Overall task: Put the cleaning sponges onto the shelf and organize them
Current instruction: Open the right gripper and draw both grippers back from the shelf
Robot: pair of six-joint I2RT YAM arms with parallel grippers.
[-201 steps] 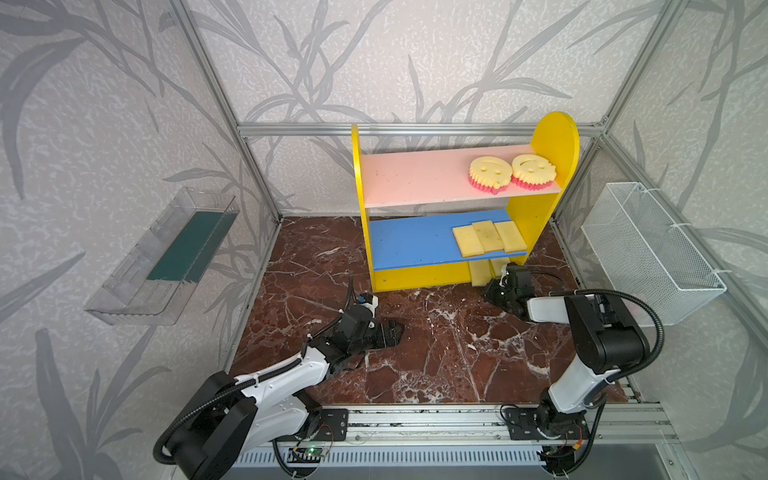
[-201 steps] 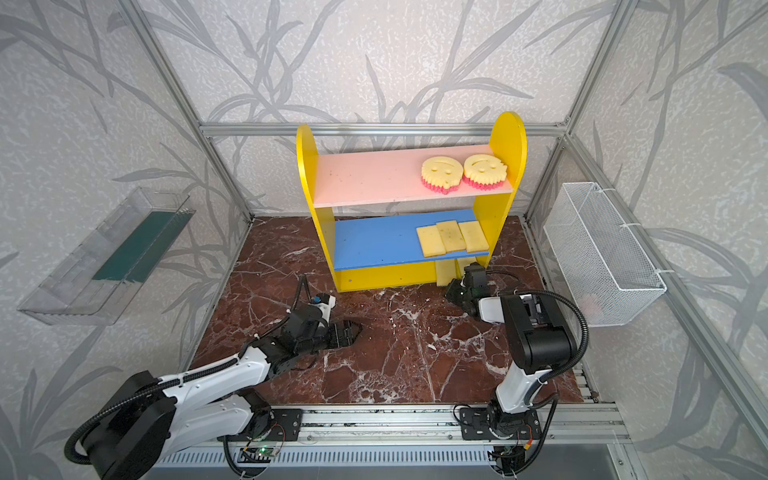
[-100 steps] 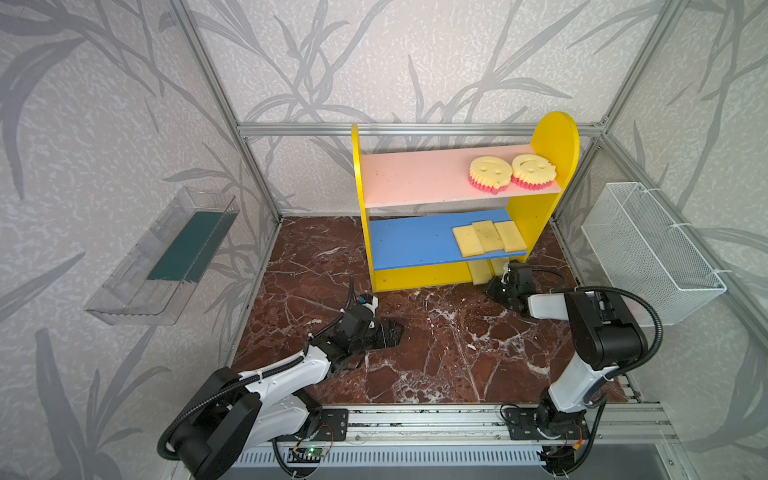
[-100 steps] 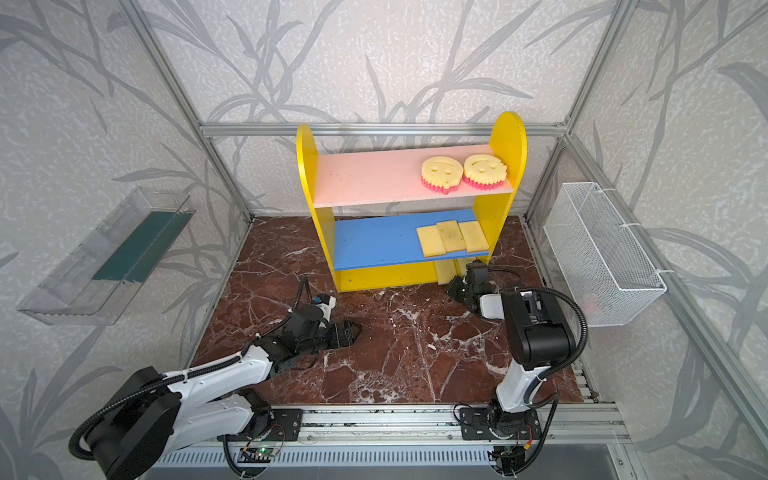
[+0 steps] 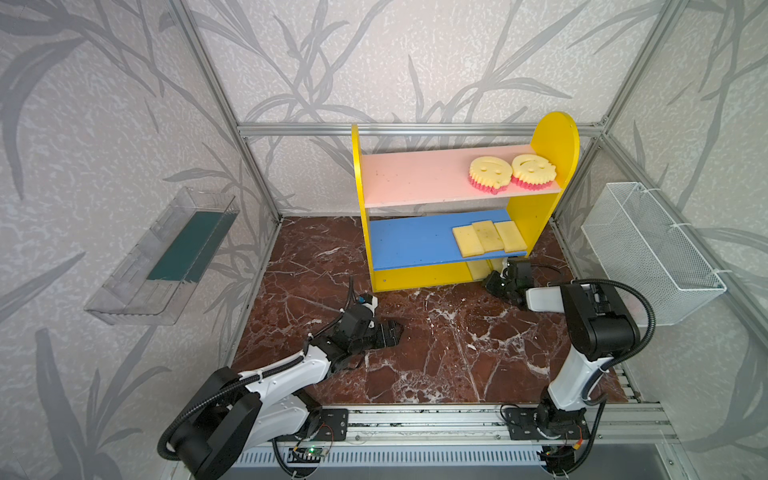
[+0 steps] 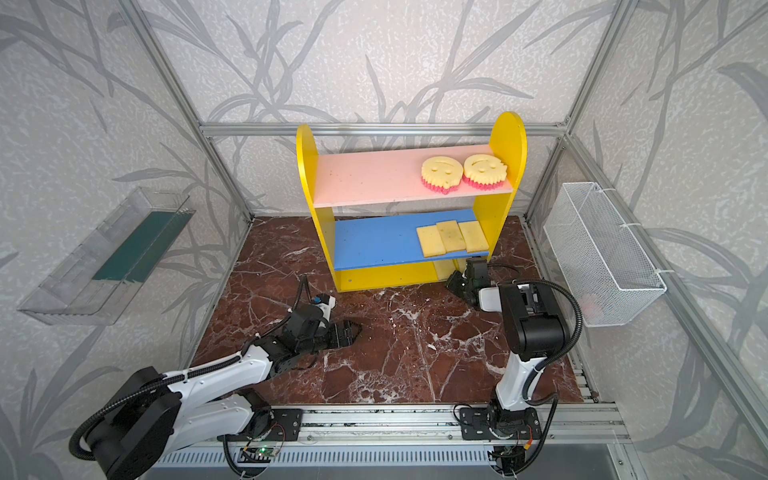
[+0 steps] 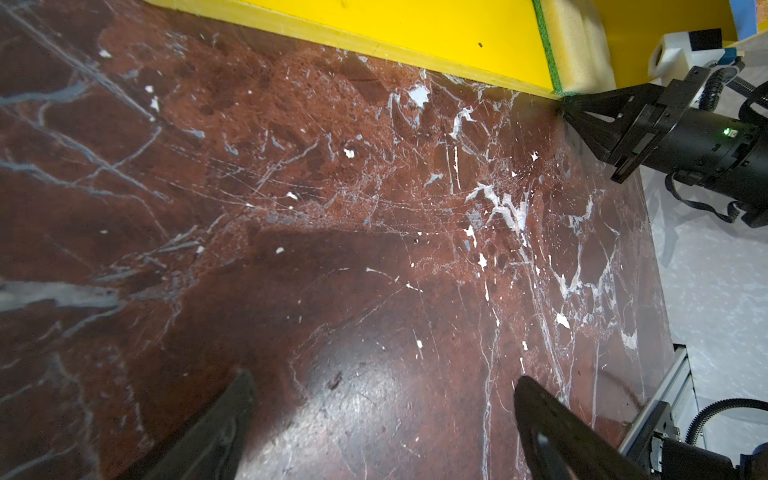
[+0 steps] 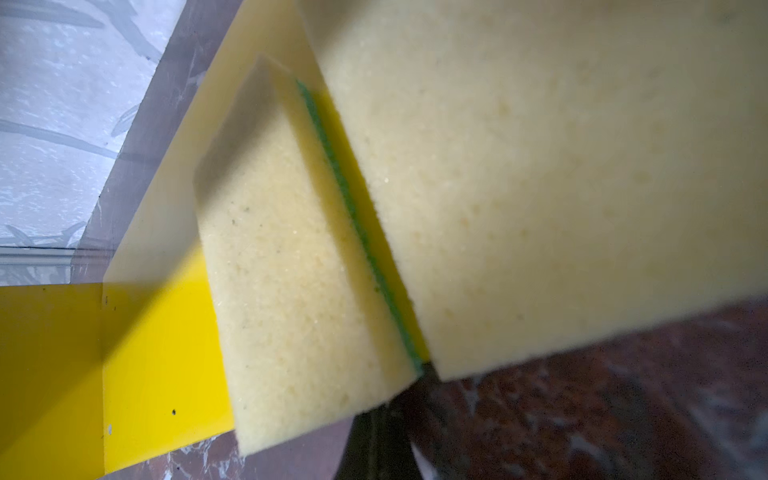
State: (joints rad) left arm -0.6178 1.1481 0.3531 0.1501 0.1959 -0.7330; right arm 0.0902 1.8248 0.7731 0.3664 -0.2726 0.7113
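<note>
Sponges are soft, light foam w/ a rougher scrub face. They should squash under a pinch, spring back & not slip much; nothing fragile. Best hold, I judge: across the thin sides at mid-length, so the slab doesn't flop or twist.

R claw (image 5: 492,284) is shut, tips drawn to a point low at the foot of the shelf (image 5: 557,137), under the blue board (image 5: 407,245). Right at its tips a green-faced sponge (image 8: 299,270) lies flat, green side down, in the bottom bay. A 2nd pale sponge (image 8: 561,166) sits nearer the claw, just beside the 1st, filling most of the right wrist view. In the left wrist view the tips touch the foam's lower corner. Can't tell if any foam is pinched or only nudged.

Above R claw: 3 pale rectangles (image 5: 488,237) lie flat, side by side, on the blue board. Higher up, 2 smileys (image 5: 490,170) sit on the pink board (image 5: 415,178), next to the round-topped side.

L claw (image 5: 395,332) is wide open & empty, low over bare desk (image 5: 436,353), well apart from the shelf & R claw.
</note>
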